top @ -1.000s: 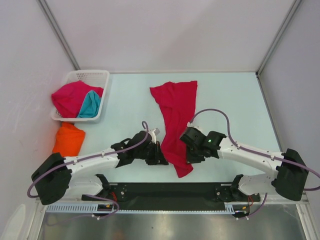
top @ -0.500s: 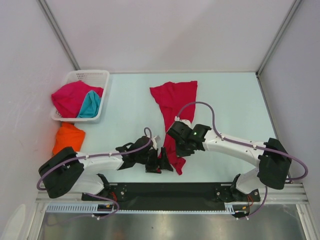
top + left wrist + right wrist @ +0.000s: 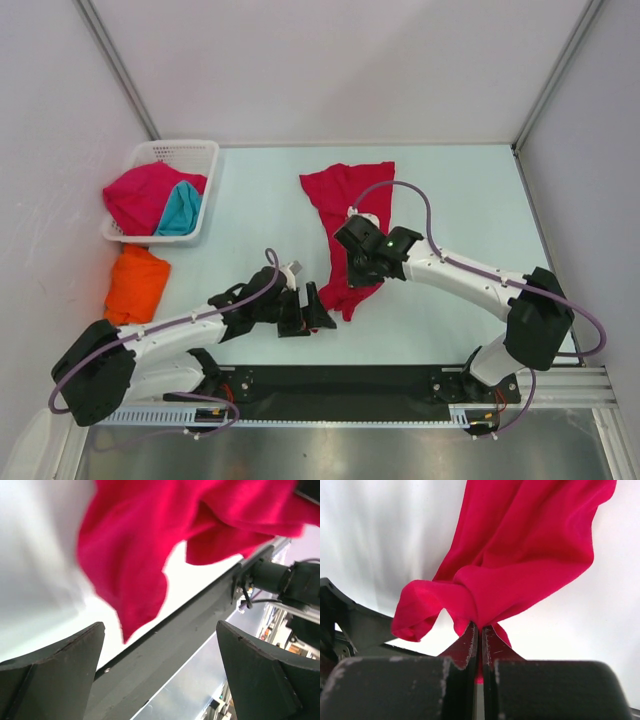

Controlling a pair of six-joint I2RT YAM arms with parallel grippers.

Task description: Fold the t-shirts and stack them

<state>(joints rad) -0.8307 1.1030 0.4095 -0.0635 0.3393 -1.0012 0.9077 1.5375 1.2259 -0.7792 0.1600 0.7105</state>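
A crimson t-shirt (image 3: 352, 200) lies lengthwise in the middle of the table, its near end lifted and bunched. My right gripper (image 3: 352, 272) is shut on that near end; in the right wrist view the red cloth (image 3: 520, 545) is pinched at my gripper (image 3: 480, 630) and drapes away over the table. My left gripper (image 3: 312, 312) stands open just left of the shirt's hanging tip, holding nothing; in its wrist view the shirt (image 3: 135, 555) hangs ahead of the wide jaws (image 3: 160, 625). A second crimson t-shirt (image 3: 140, 195) and a teal one (image 3: 182, 212) sit in the basket. An orange t-shirt (image 3: 137, 278) lies bunched on the table.
The white lattice basket (image 3: 200, 150) stands at the far left by the wall, the orange shirt just in front of it. A black rail (image 3: 340, 385) with the arm bases runs along the near edge, seen also in the left wrist view (image 3: 165, 650). Walls close in left and right.
My left gripper has opened and let go of the shirt's near edge. My right gripper has carried the shirt's near end up and toward the far side.
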